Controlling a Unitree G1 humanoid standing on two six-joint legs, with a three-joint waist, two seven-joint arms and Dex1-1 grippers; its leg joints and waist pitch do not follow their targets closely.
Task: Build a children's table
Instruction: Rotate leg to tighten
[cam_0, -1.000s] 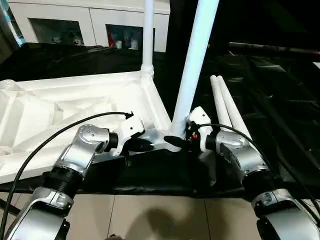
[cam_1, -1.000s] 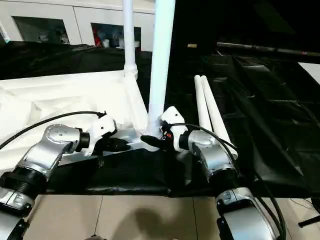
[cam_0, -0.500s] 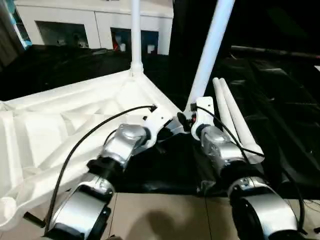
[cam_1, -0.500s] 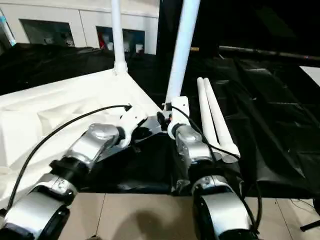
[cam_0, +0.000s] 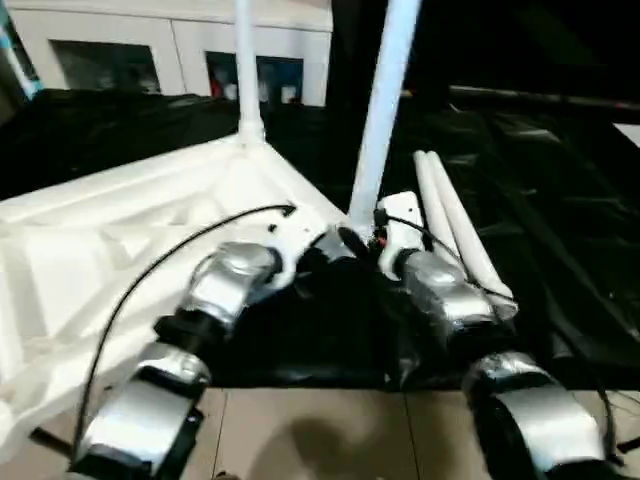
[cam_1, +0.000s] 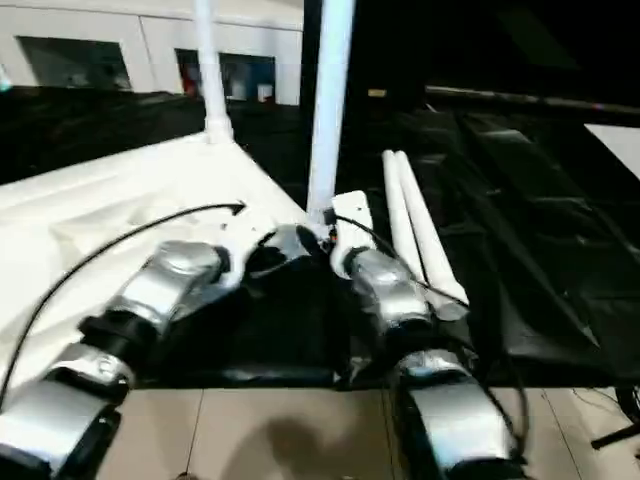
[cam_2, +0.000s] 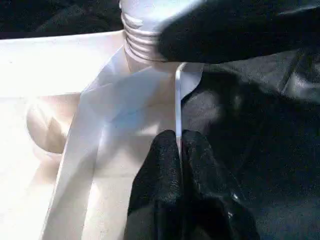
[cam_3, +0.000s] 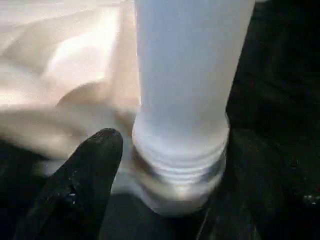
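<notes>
Head view: our hands meet mid-frame at the white ribbed plastic tabletop (cam_0: 120, 230), beside a white tapered tube leg (cam_0: 385, 110).

Left wrist: left hand (cam_2: 180, 145) clenched on the rim; it may slip.

Right wrist: right hand (cam_3: 170, 165) closed around the leg, which could lean.

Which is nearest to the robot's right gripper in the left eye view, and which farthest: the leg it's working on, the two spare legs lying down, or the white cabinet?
1. Near-corner leg, standing upright right at the right gripper.
2. Two loose legs, lying on the black cloth to its right.
3. White cabinet, far behind at the back.
</notes>
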